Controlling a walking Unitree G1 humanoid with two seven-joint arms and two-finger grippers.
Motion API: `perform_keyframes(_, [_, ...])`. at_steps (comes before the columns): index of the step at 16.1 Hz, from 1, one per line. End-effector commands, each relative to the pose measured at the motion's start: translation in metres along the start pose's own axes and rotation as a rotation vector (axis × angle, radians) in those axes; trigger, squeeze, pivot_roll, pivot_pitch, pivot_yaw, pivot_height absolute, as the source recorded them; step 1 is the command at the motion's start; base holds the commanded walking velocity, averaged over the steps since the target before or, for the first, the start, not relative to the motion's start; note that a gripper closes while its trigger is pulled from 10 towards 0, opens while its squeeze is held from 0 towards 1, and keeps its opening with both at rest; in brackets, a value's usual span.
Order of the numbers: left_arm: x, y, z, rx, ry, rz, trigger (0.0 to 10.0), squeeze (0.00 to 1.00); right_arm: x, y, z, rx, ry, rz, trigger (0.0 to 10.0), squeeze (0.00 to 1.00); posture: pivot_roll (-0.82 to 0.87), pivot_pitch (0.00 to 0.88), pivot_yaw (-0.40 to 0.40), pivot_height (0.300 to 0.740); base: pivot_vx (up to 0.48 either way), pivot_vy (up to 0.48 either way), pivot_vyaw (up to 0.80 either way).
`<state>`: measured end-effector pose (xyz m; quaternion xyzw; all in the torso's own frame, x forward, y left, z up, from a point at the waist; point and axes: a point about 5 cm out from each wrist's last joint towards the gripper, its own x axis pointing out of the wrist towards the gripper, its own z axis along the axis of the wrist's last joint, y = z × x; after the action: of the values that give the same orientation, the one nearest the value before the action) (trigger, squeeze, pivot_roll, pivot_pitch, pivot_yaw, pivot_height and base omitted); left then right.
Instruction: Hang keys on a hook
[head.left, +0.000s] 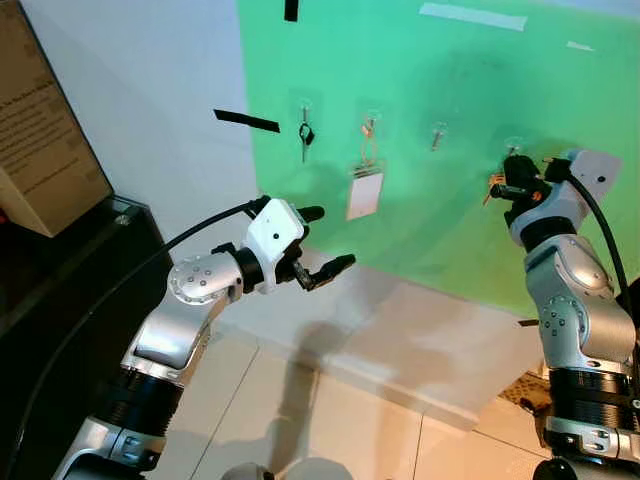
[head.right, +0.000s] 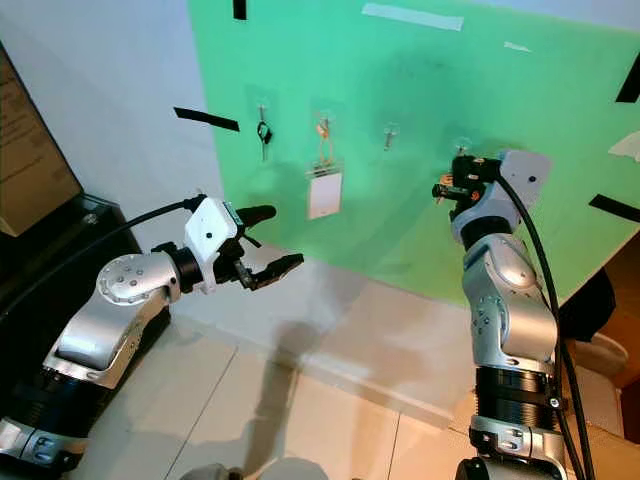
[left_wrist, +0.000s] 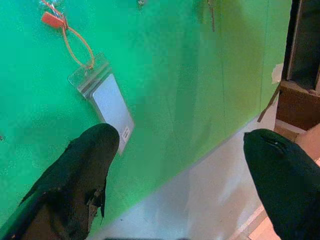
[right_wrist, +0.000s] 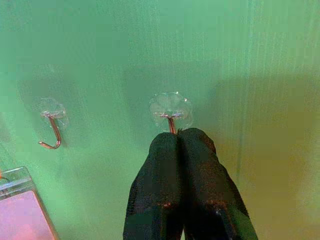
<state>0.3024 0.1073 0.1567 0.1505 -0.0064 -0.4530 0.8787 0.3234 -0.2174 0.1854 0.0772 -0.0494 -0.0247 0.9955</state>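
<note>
A green board (head.left: 450, 90) on the wall carries a row of clear suction hooks. My right gripper (head.left: 500, 189) is raised to the rightmost hook (head.left: 513, 148), fingers shut, with a small orange bit of the keys (head.left: 491, 183) showing at their tips. In the right wrist view the shut fingers (right_wrist: 172, 165) sit just under that hook (right_wrist: 170, 111), hiding the keys. Next to it is an empty hook (right_wrist: 50, 131). My left gripper (head.left: 332, 238) hangs open and empty in front of the board's lower left. A black key (head.left: 305, 133) and a badge on an orange cord (head.left: 365, 190) hang from the other hooks.
A brown cardboard box (head.left: 40, 130) rests on a black cabinet (head.left: 60, 270) at the left. Black tape strips (head.left: 246, 121) mark the wall. A white ledge (head.left: 400, 340) runs under the board above the tiled floor (head.left: 300, 420).
</note>
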Motion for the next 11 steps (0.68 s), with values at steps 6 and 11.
perform_keyframes(6, [0.003, 0.0, 0.004, 0.024, -0.007, -0.005, 10.0, 0.0, 0.003, -0.001, -0.022, 0.012, 0.127, -0.015, 10.0, 0.0, -0.05, 0.0, -0.02, 0.74, 0.0, 0.0, 0.0])
perform_keyframes(11, [0.004, 0.0, 0.004, 0.025, -0.009, -0.006, 10.0, 0.0, 0.005, 0.0, -0.016, 0.018, 0.112, -0.003, 10.0, 0.0, -0.06, 0.0, -0.02, 0.74, 0.0, 0.0, 0.0])
